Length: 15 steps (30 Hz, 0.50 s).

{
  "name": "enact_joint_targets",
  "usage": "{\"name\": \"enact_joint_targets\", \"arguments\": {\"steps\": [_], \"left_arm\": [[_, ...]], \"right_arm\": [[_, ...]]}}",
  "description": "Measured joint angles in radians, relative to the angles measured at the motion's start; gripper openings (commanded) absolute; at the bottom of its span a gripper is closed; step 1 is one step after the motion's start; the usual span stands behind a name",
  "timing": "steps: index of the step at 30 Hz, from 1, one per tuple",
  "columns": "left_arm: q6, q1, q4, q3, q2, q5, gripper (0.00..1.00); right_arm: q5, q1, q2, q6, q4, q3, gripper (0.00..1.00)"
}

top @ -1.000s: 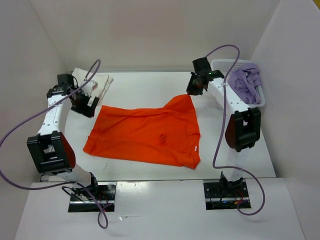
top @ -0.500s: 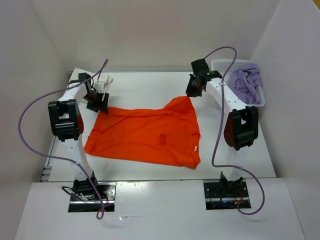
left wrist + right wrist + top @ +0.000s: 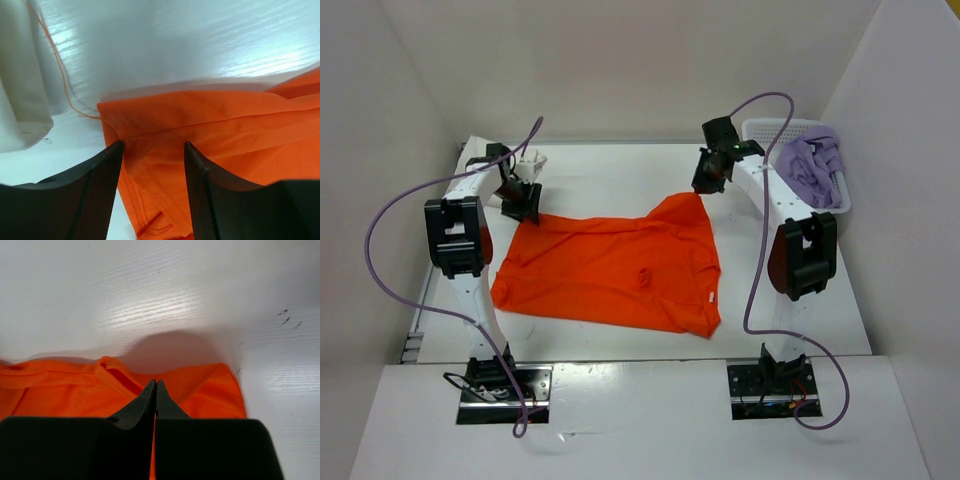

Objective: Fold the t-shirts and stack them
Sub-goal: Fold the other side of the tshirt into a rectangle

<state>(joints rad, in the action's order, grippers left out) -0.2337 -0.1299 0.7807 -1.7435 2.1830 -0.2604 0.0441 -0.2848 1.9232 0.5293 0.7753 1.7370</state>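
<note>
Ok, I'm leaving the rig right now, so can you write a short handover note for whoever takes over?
Right gripper: shut on the far right corner of the orange t-shirt.
Left gripper: jaws open astride its far left corner, not gripping.
Orange t-shirt lies spread out, unfolded.
Cream t-shirt: far left on the table, fold state unclear.
Lavender t-shirt: bunched in the basket, far right.
Done: nothing stacked.
Left: fold orange and lavender, stack all three.

Your left arm [image 3: 470, 190] covers most of the cream-white t-shirt [image 3: 532, 160] from above, and only a scrap shows. On the left wrist that shirt runs off the left edge, the orange t-shirt [image 3: 225, 130] off the right. The right gripper [image 3: 155, 386] hides its own pinch point. The lavender t-shirt [image 3: 807, 165] sits half sunk in the basket [image 3: 765, 128].
</note>
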Motion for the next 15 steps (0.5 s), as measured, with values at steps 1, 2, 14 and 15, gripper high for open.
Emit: {"name": "enact_joint_targets", "arguments": {"steps": [1, 2, 14, 15], "left_arm": [[0.001, 0.000, 0.002, 0.000, 0.003, 0.009, 0.59], [0.002, 0.000, 0.004, 0.000, 0.004, 0.019, 0.59], [0.003, 0.000, 0.003, 0.000, 0.003, 0.053, 0.16], [0.005, 0.000, 0.004, 0.000, 0.003, 0.050, 0.06]], "right_arm": [[0.002, 0.000, 0.000, 0.000, 0.003, 0.005, 0.00], [0.003, 0.000, 0.000, 0.000, 0.003, 0.009, 0.00], [0.006, 0.000, 0.000, 0.000, 0.012, 0.021, 0.00], [0.009, 0.000, 0.000, 0.000, 0.012, 0.021, 0.00]]}}
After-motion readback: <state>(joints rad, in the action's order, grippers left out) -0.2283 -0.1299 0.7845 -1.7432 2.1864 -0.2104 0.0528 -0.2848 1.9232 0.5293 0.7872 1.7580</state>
